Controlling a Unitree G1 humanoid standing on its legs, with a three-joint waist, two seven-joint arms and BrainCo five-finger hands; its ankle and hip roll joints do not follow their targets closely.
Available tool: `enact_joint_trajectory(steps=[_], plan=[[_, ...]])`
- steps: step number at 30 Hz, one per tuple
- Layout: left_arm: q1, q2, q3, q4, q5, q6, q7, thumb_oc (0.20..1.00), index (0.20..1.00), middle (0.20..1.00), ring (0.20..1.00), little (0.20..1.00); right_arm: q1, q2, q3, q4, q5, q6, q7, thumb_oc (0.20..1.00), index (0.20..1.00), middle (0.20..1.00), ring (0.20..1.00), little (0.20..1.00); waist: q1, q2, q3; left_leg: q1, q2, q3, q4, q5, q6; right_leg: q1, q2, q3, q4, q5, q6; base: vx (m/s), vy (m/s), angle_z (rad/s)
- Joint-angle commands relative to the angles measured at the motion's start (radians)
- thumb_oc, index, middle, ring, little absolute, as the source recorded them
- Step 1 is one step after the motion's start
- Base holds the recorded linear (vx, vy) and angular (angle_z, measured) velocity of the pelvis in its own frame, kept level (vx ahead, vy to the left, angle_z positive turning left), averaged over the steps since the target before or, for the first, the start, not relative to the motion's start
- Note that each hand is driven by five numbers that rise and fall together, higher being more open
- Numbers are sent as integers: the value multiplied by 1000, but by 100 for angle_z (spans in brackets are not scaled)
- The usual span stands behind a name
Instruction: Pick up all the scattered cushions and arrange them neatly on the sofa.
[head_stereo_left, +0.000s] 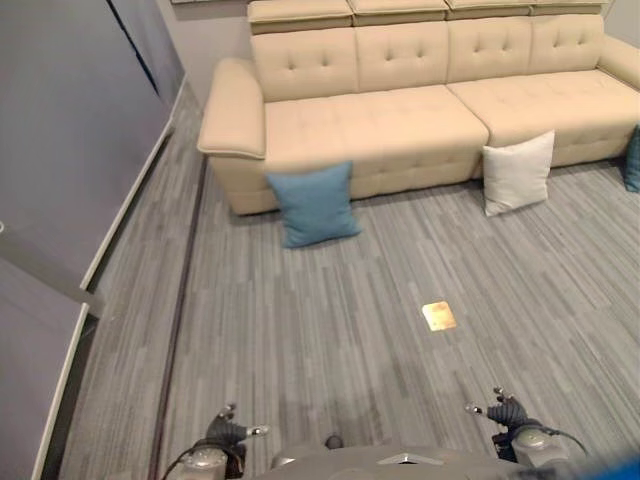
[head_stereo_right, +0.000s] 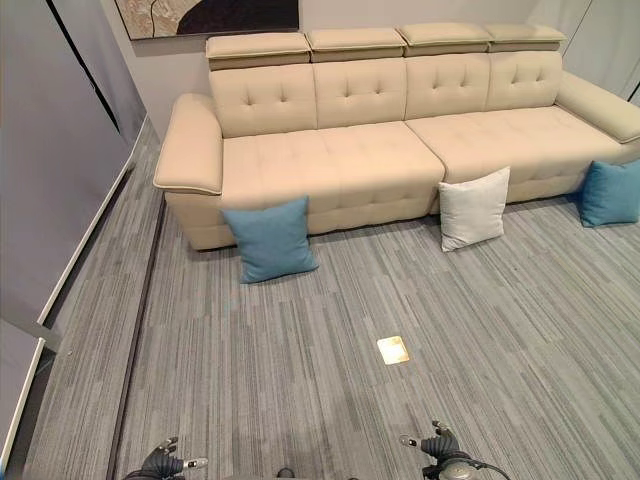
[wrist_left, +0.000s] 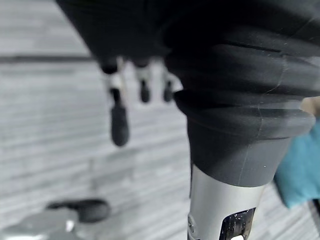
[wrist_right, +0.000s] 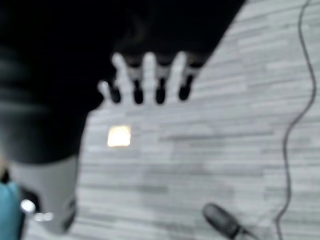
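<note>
Against the front of the long beige tufted leather sofa (head_stereo_right: 400, 130) lean a square blue fabric cushion (head_stereo_right: 270, 238), a white square cushion (head_stereo_right: 474, 208) and another blue cushion (head_stereo_right: 610, 192), on grey striped carpet floor (head_stereo_right: 300, 370). Left hand (wrist_left: 142, 82) and right hand (wrist_right: 150, 80) hang with straight, empty fingers.

Three cushions are on the floor, all propped upright against the front of the beige sofa (head_stereo_right: 400, 130). A blue cushion (head_stereo_right: 270, 238) leans near the left armrest end, a white cushion (head_stereo_right: 474, 208) stands around the middle, and another blue cushion (head_stereo_right: 609, 192) sits way over at the right end. The sofa seat itself is bare.
</note>
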Motion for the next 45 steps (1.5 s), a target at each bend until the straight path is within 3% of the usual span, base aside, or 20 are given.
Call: enact_joint_trajectory(steps=[1,26,34,35,37,41,45], plan=[[-62,-9,-6,72,24,-11,7,1000,1000,1000,1000,1000,-26,-8,37,31,-22,-5,-19,1000,1000,1000,1000,1000,12,-27,-19,-44,29,-75,-19,4,-78,7,-55,-1,29,-67,83,0,0,0],[-81,-20,-35,80,35,4,15,1000,1000,1000,1000,1000,-1,22,36,63,-8,4,-28,1000,1000,1000,1000,1000,-5,-42,-8,-42,50,-77,-13,-8,-84,9,-29,5,35,-89,68,4,-10,3],[-98,-23,-49,84,33,2,19,1000,1000,1000,1000,1000,-27,8,17,35,23,-6,-37,1000,1000,1000,1000,1000,6,-58,40,-177,33,-77,116,-14,-104,-31,-51,-56,53,-88,59,-79,1,19],[-100,-30,-54,87,37,4,16,1000,1000,1000,1000,1000,-33,4,8,34,27,-3,-36,1000,1000,1000,1000,1000,5,-60,42,-203,32,-29,148,-28,-94,-43,-64,-89,51,-80,62,-59,47,38],[-98,-31,-55,88,39,4,16,1000,1000,1000,1000,1000,-36,6,7,35,26,-2,-37,1000,1000,1000,1000,1000,3,-61,42,-210,35,-19,159,-33,-93,-46,-67,-97,57,-82,61,-33,53,28],[-89,-29,-43,100,39,9,12,1000,1000,1000,1000,1000,-47,16,12,38,18,2,-40,1000,1000,1000,1000,1000,16,-65,36,-200,21,-36,156,-50,-77,-52,-79,-93,89,-89,66,45,129,16],[-84,-21,-37,104,44,10,8,1000,1000,1000,1000,1000,-56,24,17,38,2,12,-40,1000,1000,1000,1000,1000,36,-66,39,-177,5,-42,147,-69,-47,-84,-113,-80,198,-100,82,55,149,-2]])
